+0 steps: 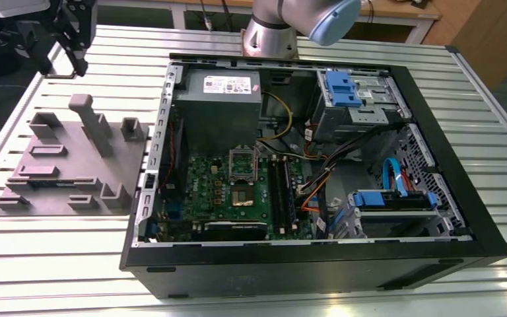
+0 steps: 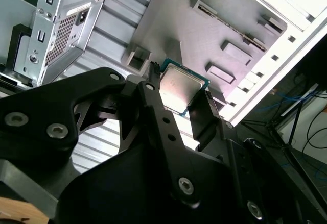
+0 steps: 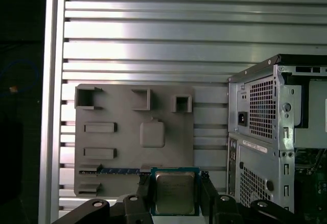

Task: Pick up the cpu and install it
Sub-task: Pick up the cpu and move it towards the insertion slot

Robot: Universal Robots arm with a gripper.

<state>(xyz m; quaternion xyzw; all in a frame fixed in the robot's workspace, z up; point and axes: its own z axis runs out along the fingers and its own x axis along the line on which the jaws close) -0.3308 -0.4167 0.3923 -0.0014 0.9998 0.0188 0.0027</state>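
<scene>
Grips the cpu (image 3: 174, 193) with the claw (image 3: 174, 199): jaws clamped on two opposite edges of the chip, one black finger (image 3: 145, 191) at each side, as seen in both wrist views. Turns the shiny silver-grey metal top of the chip toward both wrist cameras, with a thin green rim around it. Holds the chip in the air, apart from the grey moulded plate (image 3: 127, 155) lying under it on the bench (image 3: 153, 30). Covers, in the first wrist view, a part of one edge of that plate, close to a narrow green strip (image 3: 120, 171) set in a slot of the plate. Shows the same grip in the second wrist view, with the cpu (image 2: 181, 89) inside the claw (image 2: 180, 92) and the plate (image 2: 204, 35) behind it. Hangs, in the exterior view, with the claw (image 1: 63, 63) high over the far corner of the bench (image 1: 60, 264) at the exterior view's left, beyond the far edge of the plate (image 1: 70, 168) and well apart from the open computer case (image 1: 324, 261). Cannot make out the chip between the fingers there. In the middle of the bench, the case on its side, black walls up; inside it, flat on the bottom, a green motherboard (image 1: 227, 191) with a metal-framed square socket (image 1: 243, 160), and at the far wall a large grey box with a white label (image 1: 222, 89). At the far edge of the bench, just behind the case, the base of the arm (image 1: 271, 36).
</scene>
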